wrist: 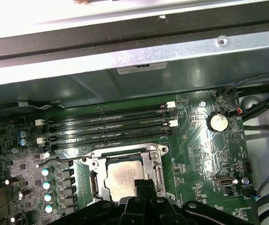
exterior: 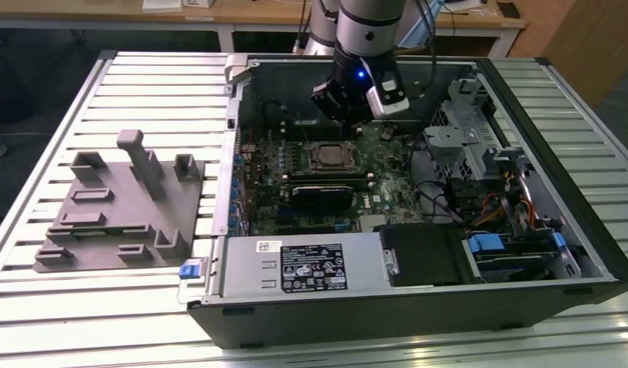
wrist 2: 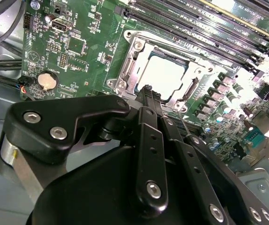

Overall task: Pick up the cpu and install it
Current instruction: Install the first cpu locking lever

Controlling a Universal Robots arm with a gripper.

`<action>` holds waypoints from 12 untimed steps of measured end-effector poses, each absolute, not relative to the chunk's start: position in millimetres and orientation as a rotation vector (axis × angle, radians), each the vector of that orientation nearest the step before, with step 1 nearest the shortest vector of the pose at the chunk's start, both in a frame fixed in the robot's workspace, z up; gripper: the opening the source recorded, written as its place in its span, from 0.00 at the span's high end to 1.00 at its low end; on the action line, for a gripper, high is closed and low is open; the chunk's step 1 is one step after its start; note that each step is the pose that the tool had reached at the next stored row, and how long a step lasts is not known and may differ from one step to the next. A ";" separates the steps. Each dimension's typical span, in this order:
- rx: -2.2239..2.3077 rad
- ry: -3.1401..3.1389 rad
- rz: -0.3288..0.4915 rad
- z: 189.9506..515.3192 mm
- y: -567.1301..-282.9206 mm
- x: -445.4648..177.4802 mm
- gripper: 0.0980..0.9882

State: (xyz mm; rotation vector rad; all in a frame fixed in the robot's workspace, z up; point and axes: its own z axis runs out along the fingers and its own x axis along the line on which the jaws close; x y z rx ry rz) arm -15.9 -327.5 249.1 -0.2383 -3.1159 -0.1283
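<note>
My claw (wrist 2: 146,89), fingers together and empty, hovers over the cpu (wrist 2: 165,75) seated in its socket (wrist 2: 128,65); best stay plumb, no nudging.

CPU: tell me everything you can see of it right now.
The cpu is a small flat square chip with a pale silver metal top. It lies flat inside the metal-framed socket on the green motherboard, next to the memory slots, the frame surrounding its edges. The shut gripper overlaps one edge in both wrist views; contact cannot be told.
</note>
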 end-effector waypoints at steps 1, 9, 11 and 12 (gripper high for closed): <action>-0.238 -3.116 -0.128 249.1 -327.5 -15.9 0.99; -0.238 -3.116 -0.128 249.2 -327.5 -22.3 0.99; -0.238 -3.116 -0.128 249.2 -327.5 -28.4 0.99; -0.238 -3.116 -0.128 249.2 -327.5 -32.0 0.99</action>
